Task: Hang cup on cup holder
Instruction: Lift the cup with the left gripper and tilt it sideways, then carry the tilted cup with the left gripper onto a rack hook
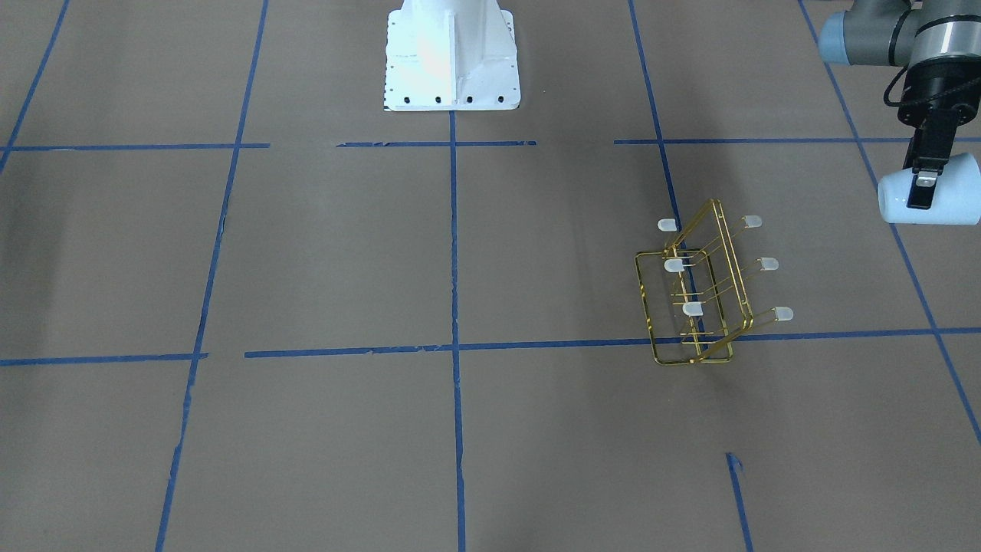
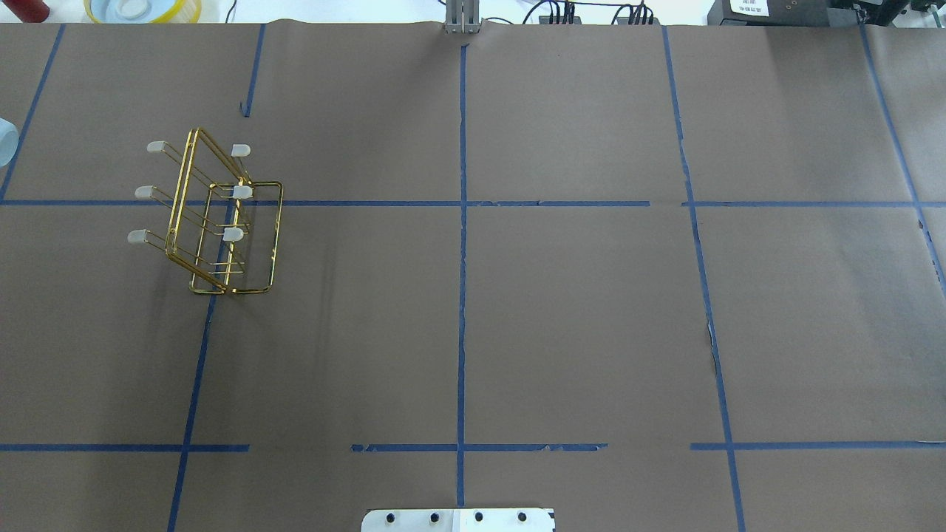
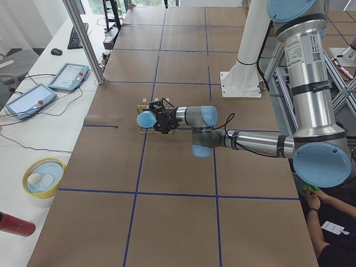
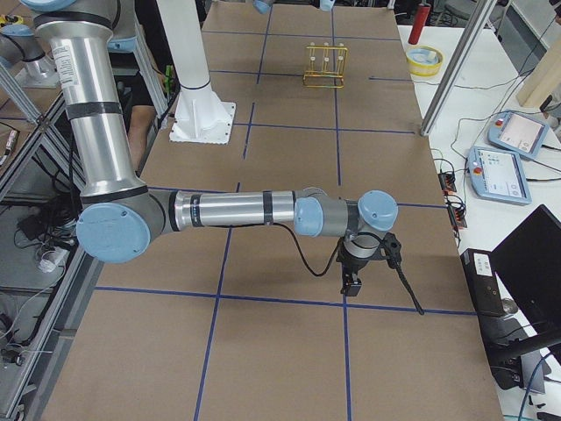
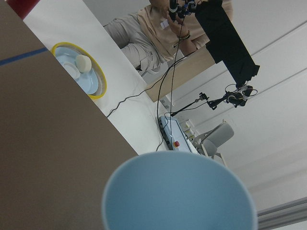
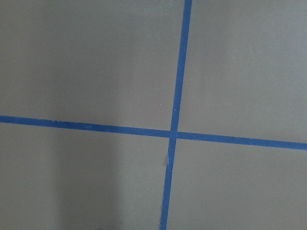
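Note:
The pale blue cup (image 1: 941, 201) lies on its side in my left gripper (image 1: 920, 193), which is shut on it and holds it above the table. It sits beyond the side of the gold wire cup holder (image 1: 696, 300), apart from it. One finger (image 1: 922, 186) lies on the cup's outer wall. The cup fills the bottom of the left wrist view (image 5: 177, 194) and shows as a sliver at the overhead view's left edge (image 2: 6, 140). The holder (image 2: 216, 222) stands upright with white-capped prongs. My right gripper (image 4: 351, 282) shows only in the exterior right view, low over the table; I cannot tell its state.
The robot's white base (image 1: 452, 57) stands at the table's robot side. A yellow-rimmed bowl (image 3: 43, 177) and a red object (image 3: 14, 223) lie on the white side table. Teach pendants (image 3: 68, 76) and cables lie beyond the table edge. Blue tape lines cross the brown tabletop.

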Controlling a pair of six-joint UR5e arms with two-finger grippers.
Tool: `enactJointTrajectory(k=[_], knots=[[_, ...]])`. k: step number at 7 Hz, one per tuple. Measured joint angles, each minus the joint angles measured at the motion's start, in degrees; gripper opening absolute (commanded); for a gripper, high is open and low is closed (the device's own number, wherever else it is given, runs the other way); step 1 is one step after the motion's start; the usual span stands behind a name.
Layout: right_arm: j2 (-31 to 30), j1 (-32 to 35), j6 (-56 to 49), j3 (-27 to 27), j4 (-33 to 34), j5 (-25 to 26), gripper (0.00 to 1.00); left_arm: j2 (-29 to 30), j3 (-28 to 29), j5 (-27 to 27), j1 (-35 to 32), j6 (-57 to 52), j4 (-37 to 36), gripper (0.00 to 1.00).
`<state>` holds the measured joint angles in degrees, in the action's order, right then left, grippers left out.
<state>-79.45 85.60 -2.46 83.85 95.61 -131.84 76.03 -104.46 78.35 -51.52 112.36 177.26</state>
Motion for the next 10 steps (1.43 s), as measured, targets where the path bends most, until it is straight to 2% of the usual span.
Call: enactJointTrajectory(k=[3,8,10], knots=[[0.0,0.0,0.0,0.0,-0.1,0.0,1.0,-0.2,-3.3,-4.0,2.3,26.5,1.1,0.0],[0.0,0.0,0.0,0.0,0.0,0.0,1.0,0.2,-4.0,-24.5,15.3,63.2,4.8,0.0],[0.0,0.0,0.0,0.0,0.0,0.0,1.0,1.0,-4.0,-35.4,21.7,75.7,5.6,0.0]])
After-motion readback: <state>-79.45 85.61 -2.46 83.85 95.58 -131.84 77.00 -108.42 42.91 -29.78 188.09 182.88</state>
